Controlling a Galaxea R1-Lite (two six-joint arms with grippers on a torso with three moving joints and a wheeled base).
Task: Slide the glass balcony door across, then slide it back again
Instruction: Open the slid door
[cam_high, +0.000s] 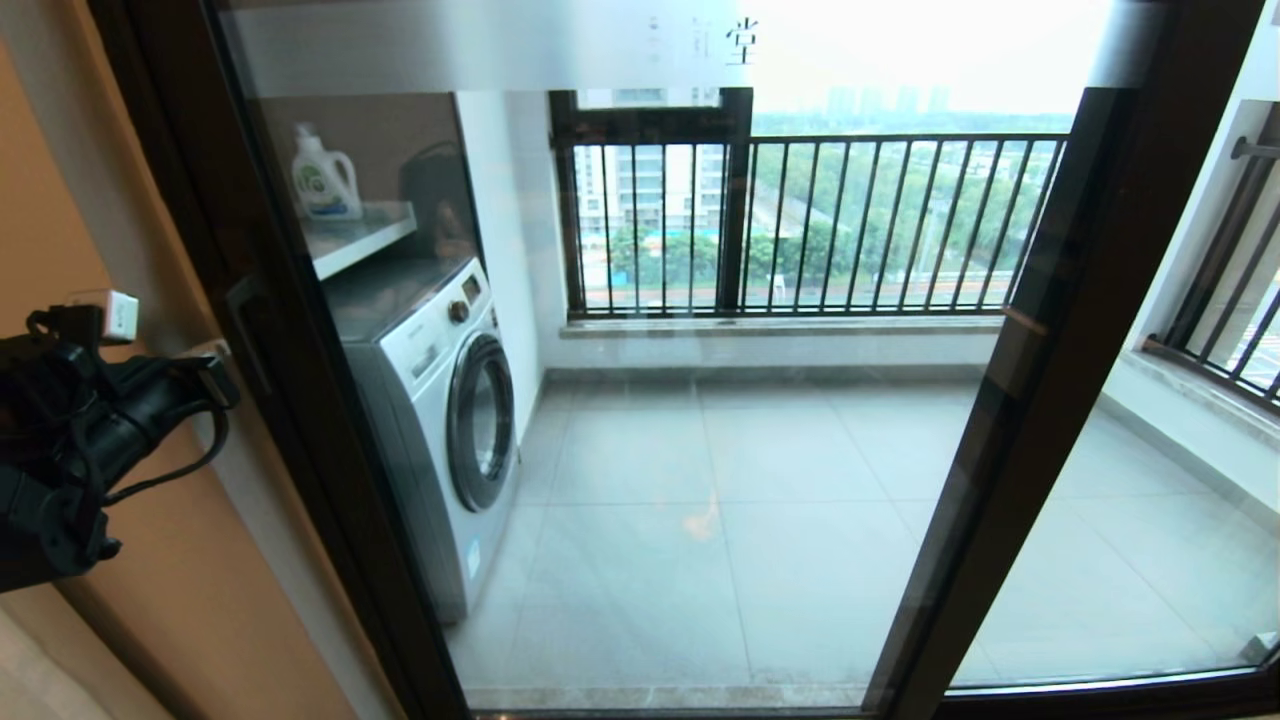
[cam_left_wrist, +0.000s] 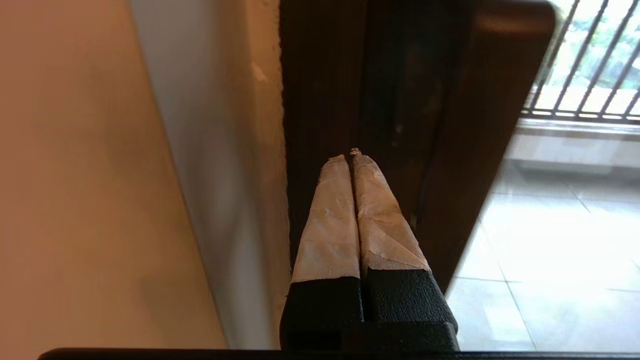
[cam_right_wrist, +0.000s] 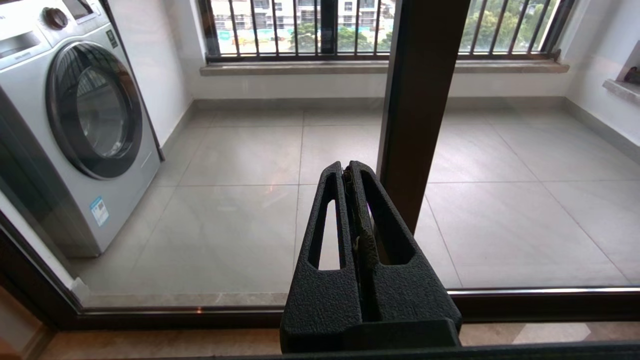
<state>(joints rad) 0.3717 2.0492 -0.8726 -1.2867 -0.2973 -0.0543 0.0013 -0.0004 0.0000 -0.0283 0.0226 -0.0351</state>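
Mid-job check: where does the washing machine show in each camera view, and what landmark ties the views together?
Head view: washing machine left of centre, behind the glass balcony door.
Left wrist view: not in it; only the door's dark frame beyond the shut left gripper.
Right wrist view: at the left edge.
Shared landmark: the black railing bars.

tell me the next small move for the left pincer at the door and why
Probably ease the left pincer forward onto the glass balcony door frame edge: its taped fingers are shut, aimed at the dark frame by the wall, with the door across the opening.
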